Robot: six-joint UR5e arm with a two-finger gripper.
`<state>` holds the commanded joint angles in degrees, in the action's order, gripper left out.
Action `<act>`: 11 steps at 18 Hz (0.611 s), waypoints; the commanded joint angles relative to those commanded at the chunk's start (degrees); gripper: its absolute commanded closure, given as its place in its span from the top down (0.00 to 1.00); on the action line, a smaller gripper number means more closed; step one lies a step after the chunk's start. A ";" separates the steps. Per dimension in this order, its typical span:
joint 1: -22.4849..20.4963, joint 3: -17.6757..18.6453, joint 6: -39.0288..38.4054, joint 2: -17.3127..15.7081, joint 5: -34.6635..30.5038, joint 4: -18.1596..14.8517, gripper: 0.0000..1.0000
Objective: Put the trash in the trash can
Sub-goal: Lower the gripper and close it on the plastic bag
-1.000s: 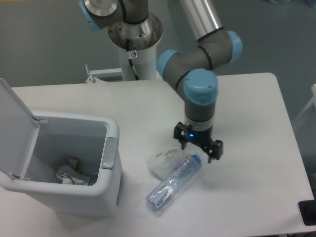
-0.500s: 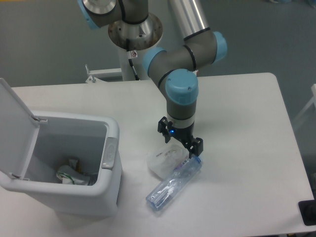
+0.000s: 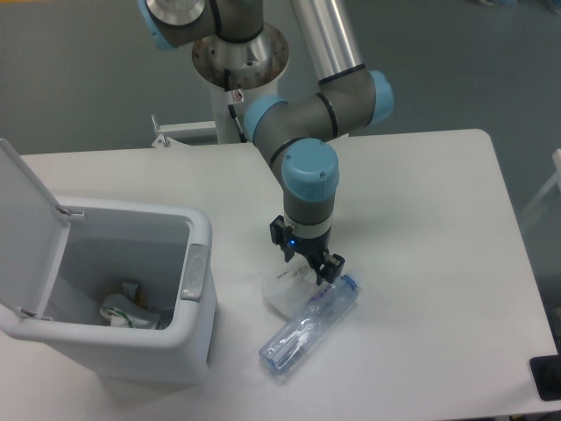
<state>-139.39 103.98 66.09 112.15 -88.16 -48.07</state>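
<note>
Gripper (image 3: 308,267) low over bag (image 3: 285,292), fingers spread, nothing pinched; whether tips touch bag hard to tell. Bag on table (image 3: 438,228), just at 10 o'clock of bottle (image 3: 309,324). Bottle lying flat, cap toward 2 o'clock. Bin (image 3: 114,294) at 9 o'clock of bag, lid up, crumpled scraps (image 3: 127,309) inside.

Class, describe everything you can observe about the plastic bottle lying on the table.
The plastic bottle is clear, with a blue cap at its upper-right end and a small reddish-purple mark near the cap. It lies on its side on the white table, slanting from lower left to upper right. A whitish plastic bag touches its upper-left side. The gripper is just above the bag, near the cap end, not holding the bottle.
</note>
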 joint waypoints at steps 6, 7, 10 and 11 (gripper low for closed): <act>-0.61 -1.14 -0.26 -1.58 1.92 -2.10 0.00; -0.79 -1.84 -0.35 -2.11 3.41 -3.68 0.00; -2.19 -5.09 -0.44 -3.51 7.90 -9.65 0.00; -2.63 -6.32 -0.44 -3.60 9.48 -11.93 0.00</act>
<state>-142.03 97.66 65.65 108.55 -78.68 -60.01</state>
